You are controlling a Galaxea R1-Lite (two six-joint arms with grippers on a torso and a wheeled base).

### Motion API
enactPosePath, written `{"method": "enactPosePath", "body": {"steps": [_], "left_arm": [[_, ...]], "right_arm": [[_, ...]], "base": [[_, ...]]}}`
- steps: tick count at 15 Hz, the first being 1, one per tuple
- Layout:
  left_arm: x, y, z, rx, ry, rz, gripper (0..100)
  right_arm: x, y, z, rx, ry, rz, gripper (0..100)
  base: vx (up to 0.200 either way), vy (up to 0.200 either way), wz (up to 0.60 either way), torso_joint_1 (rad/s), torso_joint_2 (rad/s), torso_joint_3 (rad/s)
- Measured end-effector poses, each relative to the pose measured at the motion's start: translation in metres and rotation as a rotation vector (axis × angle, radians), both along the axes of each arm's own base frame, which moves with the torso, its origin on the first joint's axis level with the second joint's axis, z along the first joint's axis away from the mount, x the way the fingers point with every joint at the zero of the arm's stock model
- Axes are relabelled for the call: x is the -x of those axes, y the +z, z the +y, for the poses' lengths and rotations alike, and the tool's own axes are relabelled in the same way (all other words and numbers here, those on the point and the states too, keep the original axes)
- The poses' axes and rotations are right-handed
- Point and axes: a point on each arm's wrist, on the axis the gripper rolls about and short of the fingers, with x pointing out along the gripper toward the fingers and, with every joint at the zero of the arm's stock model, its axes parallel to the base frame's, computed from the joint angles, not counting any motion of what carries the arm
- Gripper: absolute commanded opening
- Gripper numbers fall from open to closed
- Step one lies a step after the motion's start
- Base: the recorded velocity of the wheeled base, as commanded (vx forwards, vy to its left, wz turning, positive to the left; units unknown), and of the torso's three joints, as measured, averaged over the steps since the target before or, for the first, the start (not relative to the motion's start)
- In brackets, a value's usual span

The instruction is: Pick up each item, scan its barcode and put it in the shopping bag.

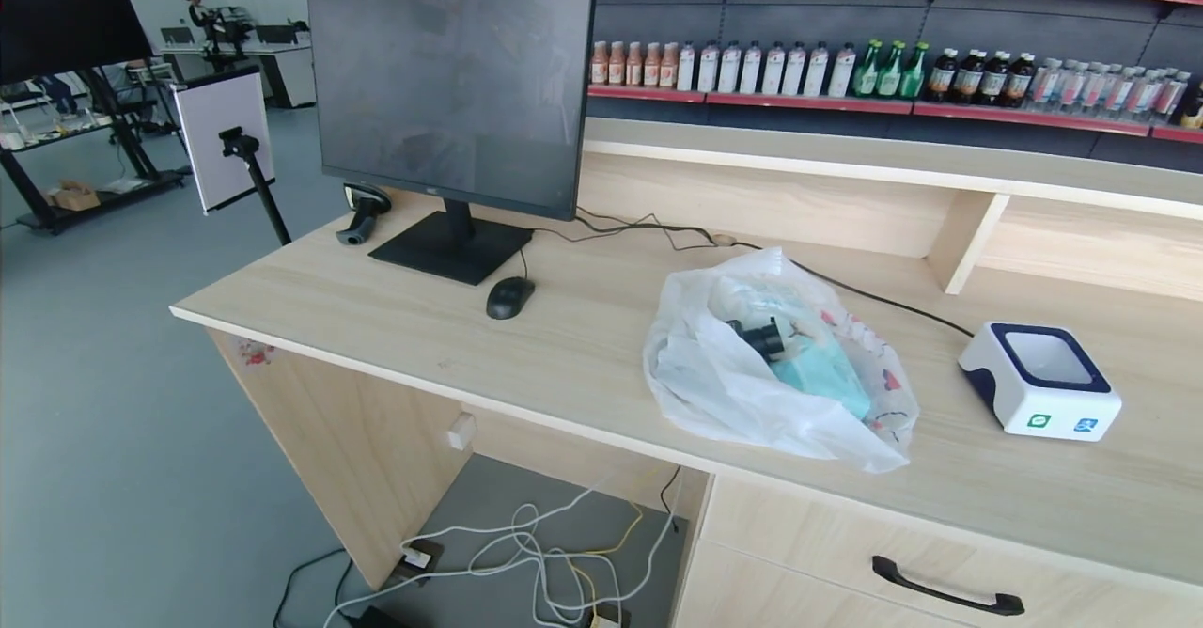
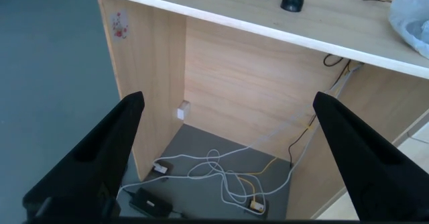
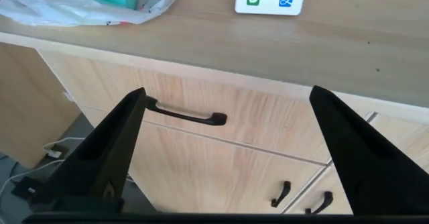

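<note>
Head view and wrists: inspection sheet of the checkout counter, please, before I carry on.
Surface: light wooden counter, flat, no spills seen.
Job's things: translucent white plastic shopping bag slumped on it, teal packet inside; white-and-navy box-shaped barcode scanner to its right, apart.
Clutter: black flat monitor, black mouse, dark handheld scanner at the left end.
Grippers: left gripper and right gripper below the counter edge, jaws open, empty.
Cables: black cable runs from the barcode scanner behind the bag; white and yellow cables tangled on the floor underneath.
Surroundings: red-edged shelves of bottles behind; drawer with black handle below.
</note>
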Motion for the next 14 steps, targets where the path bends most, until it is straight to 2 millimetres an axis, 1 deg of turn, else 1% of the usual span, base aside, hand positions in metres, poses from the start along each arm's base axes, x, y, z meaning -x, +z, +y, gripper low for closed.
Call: {"method": "enactPosePath", "body": {"steps": [2,4,7,8,14], "left_arm": [[0.0,0.0,0.0,-0.002,0.0,0.0,100],[0.0,0.0,0.0,-0.004,0.0,0.0,100],[0.0,0.0,0.0,-0.003,-0.002,0.0,100],[0.0,0.0,0.0,-0.001,-0.001,0.0,100],[0.0,0.0,0.0,-0.001,0.0,0.0,100]], "right_arm": [[0.0001,0.0,-0.0001,0.006,0.008,-0.001,100],[0.0016,-0.0003,-0.0009,0.003,0.061,-0.02,100],[0.0033,-0.0007,-0.0015,-0.001,0.091,-0.044,100],[0.0037,-0.0007,-0.0015,0.0,0.091,-0.049,100],[0.0062,-0.0016,-0.0013,0.006,0.082,-0.08,100]], "base": [[0.0,0.0,-0.6,-0.005,0.0,0.002],[0.0,0.0,-0.6,0.01,0.0,-0.005],[0.0,0.0,-0.6,0.002,0.0,-0.001],[0.0,0.0,0.0,0.0,0.0,0.0],[0.0,-0.2,0.0,0.001,0.0,-0.002]]}}
